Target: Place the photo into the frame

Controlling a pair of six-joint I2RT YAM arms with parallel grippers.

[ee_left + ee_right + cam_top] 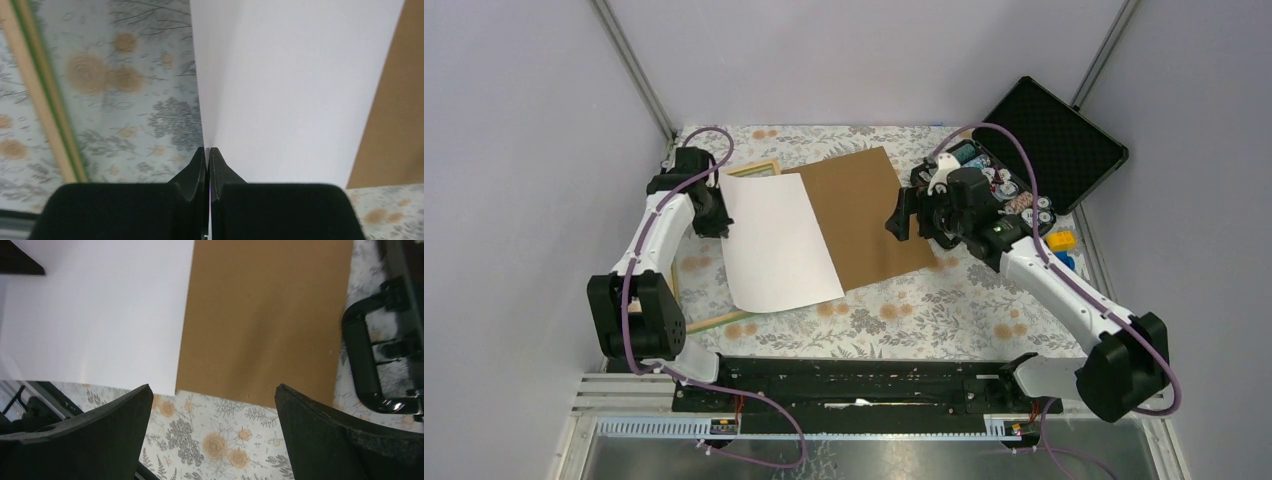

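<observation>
The worktop [904, 320] wore a pale cloth printed with grey leaves and orange flowers. At the left of the top view lay one rectangular frame [754, 168], only its thin light-wood rails showing; the left wrist view caught a green strip along one rail [45, 100].

One stiff brown fibreboard panel [874, 215], flat and matte, lay at centre. One photo [779, 245], a thin smooth sheet with its plain white back up, lay over the frame's right part and overlapped the panel's left edge.

One black hinged case [1054, 140] stood open at the upper right, its lid lined with dimpled foam; the round pieces inside were too small to count.

Two white arms reached in. The left claw [722, 215] was pinched together on the photo's left edge, its black fingers [192, 170] meeting on the paper. The right claw [902, 222] hung with its jaws wide apart above the panel's right edge, holding nothing.

One small yellow block [1060, 241] sat at the right edge.
</observation>
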